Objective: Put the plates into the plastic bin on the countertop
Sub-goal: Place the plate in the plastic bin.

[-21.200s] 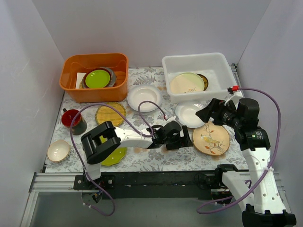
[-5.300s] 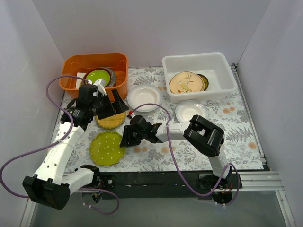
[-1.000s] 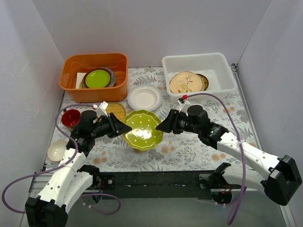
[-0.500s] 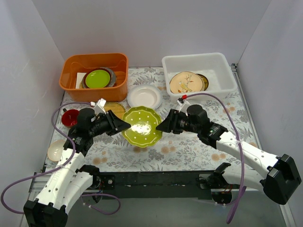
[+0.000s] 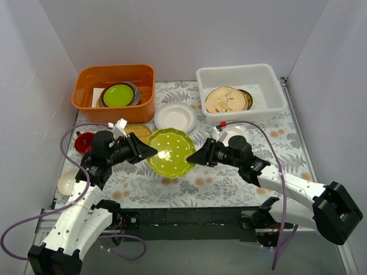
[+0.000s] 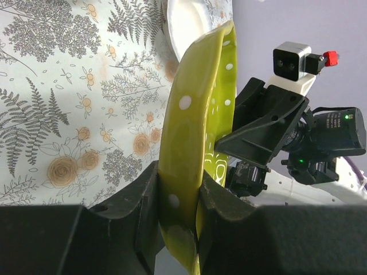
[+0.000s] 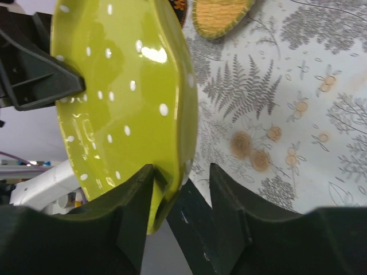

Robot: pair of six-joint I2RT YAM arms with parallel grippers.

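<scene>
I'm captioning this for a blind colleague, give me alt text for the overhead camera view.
A lime green dotted plate is held up at centre frame: the left gripper clamps its left edge, the right gripper straddles its right edge. Behind, the plastic bin holds a floral plate.

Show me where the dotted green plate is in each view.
Top external: plate in the middle of the picture.
Left wrist: plate edge-on, centre, running top to bottom.
Right wrist: plate at upper left, its face showing.
Shared landmark: the fern-print countertop, in all three views.
</scene>
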